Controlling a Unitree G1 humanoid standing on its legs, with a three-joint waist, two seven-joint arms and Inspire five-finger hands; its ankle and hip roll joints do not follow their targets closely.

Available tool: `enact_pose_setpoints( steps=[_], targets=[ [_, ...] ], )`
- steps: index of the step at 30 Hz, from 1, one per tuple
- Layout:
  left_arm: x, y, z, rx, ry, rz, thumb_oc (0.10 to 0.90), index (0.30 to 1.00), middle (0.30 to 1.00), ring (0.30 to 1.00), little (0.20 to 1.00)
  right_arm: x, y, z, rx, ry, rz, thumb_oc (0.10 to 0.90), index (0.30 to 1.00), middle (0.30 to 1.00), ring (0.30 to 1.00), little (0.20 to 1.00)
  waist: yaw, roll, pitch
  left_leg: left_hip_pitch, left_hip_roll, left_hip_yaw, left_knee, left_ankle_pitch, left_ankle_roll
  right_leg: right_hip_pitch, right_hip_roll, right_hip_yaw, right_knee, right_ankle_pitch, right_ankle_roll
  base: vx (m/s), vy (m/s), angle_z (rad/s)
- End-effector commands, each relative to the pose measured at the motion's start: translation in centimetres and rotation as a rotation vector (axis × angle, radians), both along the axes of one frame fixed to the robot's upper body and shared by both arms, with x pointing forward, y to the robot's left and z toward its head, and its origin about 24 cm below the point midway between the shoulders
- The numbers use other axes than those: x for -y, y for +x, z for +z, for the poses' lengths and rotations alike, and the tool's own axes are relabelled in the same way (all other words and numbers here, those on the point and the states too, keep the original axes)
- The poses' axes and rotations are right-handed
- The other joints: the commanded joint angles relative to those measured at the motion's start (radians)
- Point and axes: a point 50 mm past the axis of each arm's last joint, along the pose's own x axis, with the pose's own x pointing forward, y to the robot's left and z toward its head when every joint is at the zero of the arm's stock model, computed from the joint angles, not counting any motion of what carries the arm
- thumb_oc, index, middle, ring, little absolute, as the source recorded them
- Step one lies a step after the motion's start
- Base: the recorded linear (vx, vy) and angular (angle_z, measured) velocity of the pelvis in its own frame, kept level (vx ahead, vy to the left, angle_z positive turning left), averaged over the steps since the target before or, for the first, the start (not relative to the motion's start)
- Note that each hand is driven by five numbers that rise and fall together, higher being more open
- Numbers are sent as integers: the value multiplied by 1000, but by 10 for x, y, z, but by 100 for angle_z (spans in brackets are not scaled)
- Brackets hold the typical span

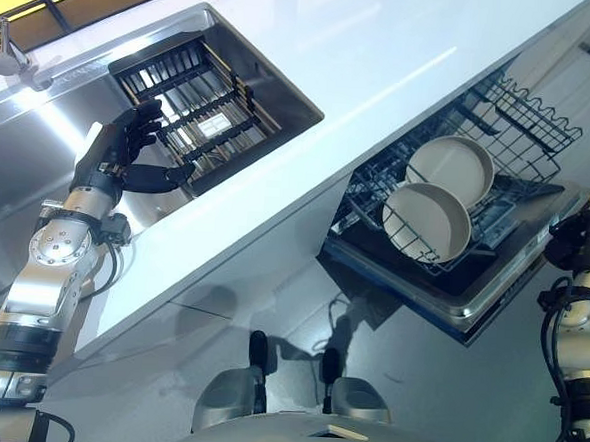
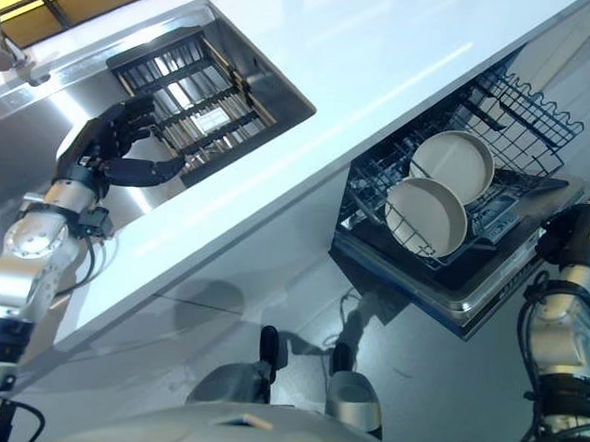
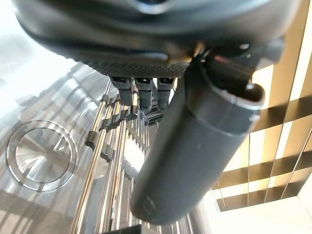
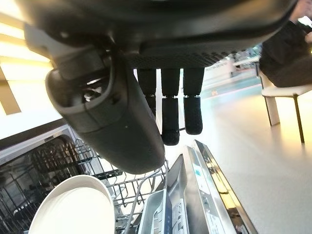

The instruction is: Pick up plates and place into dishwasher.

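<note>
Two plates (image 1: 427,221) already stand in the dishwasher rack (image 1: 526,125), pulled out over the open door. The left hand (image 1: 129,146) hovers above the sink's drying rack (image 1: 197,105), fingers loose, holding nothing. The right hand (image 4: 165,105) hangs relaxed and empty by the door's outer edge. My worry: the left fingers snag those rack bars if they dip lower.
</note>
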Motion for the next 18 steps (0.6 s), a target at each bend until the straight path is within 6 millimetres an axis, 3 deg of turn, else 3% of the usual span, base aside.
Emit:
enact_pose_setpoints(
  steps=[1,18],
  targets=[
    [13,4,46,227,24,-75,800,900,900,900,900,3,20,59,10,-303,91,100,300,300,300,200,24,6,-111,44,-45,1,13,-124,18,-88,30,-49,127,-20,21,-2,0,5],
    [22,12,60,267,33,-96,800,900,900,900,900,-19,57,36,-274,-277,156,100,300,300,300,200,61,18,-44,-9,-57,-32,17,-102,17,-125,23,-62,122,-3,21,-31,4,8]
  ],
)
